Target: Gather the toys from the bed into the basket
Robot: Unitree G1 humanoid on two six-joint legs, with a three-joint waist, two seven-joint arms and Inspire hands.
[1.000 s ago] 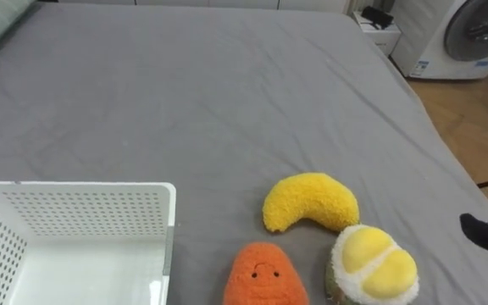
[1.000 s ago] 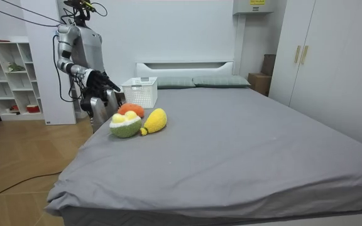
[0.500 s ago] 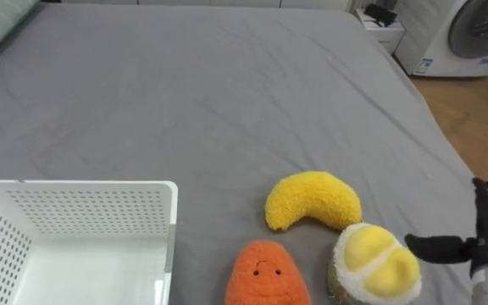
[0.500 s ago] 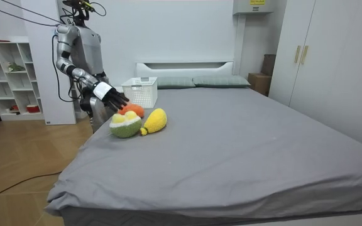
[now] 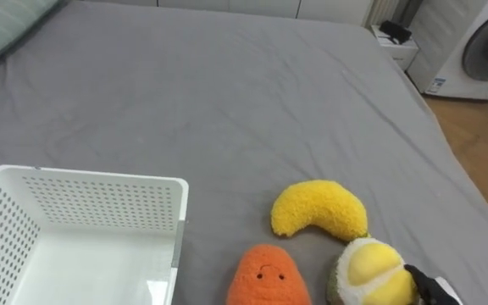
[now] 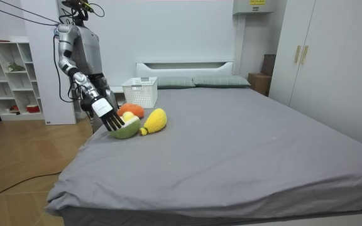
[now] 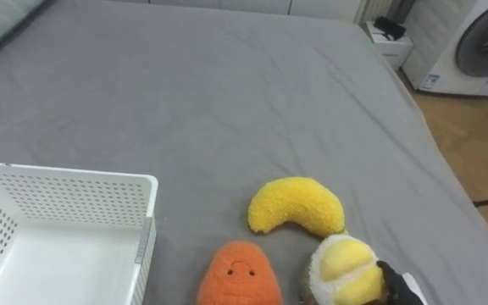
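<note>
- Three plush toys lie on the bed (image 5: 227,85) near the robot's edge, beside the white basket (image 5: 100,182); none is collected yet.
- Its right hand (image 6: 109,119), fingers straight and unclenched, touches the round yellow-green toy (image 5: 371,267). Next, I'd say, it must curl round it.
- The banana toy (image 5: 318,206) lies crosswise, ends towards the robot.

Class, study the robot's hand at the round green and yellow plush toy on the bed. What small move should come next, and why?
Probably, the right hand should curl its fingers round the round green and yellow plush toy. Its dark fingers lie straight against the toy's side, gripping nothing, and the white perforated plastic basket stands open to the left, ready for it.
</note>
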